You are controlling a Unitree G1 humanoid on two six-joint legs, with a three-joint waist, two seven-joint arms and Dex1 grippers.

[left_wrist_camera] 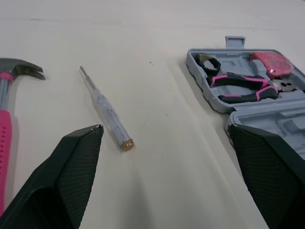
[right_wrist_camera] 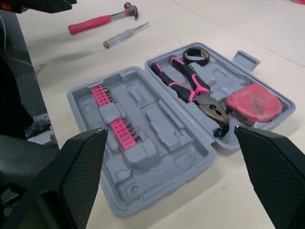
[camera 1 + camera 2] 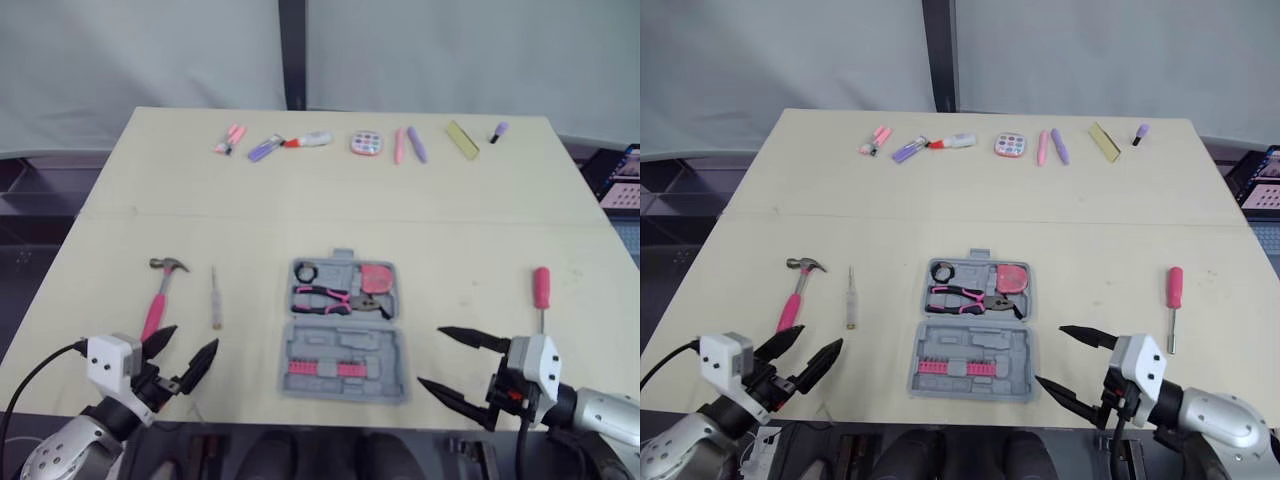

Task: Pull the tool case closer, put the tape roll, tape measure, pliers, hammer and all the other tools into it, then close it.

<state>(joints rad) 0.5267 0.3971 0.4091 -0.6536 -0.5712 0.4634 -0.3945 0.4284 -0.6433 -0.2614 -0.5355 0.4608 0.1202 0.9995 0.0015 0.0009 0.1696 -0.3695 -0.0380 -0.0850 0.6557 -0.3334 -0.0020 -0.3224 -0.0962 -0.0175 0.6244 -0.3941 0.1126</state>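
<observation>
Head stereo pair looks forward and down from high over the beige wooden table [image 3: 480, 250], most of top in frame, open grey plastic tool case [image 3: 345, 345] lower centre. Left wrist camera sits low and close, facing the clear-handled tester screwdriver [image 1: 107, 112] and case. Right wrist camera, low, close, faces the case, shared by all views.

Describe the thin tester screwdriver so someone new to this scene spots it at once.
Find the open grey tool case on the near half of the table, then look to the robot's left. Between it and the pink-handled hammer lies the tester screwdriver, touching neither. It alone is thin, with a clear handle and a brass-coloured end.
</observation>
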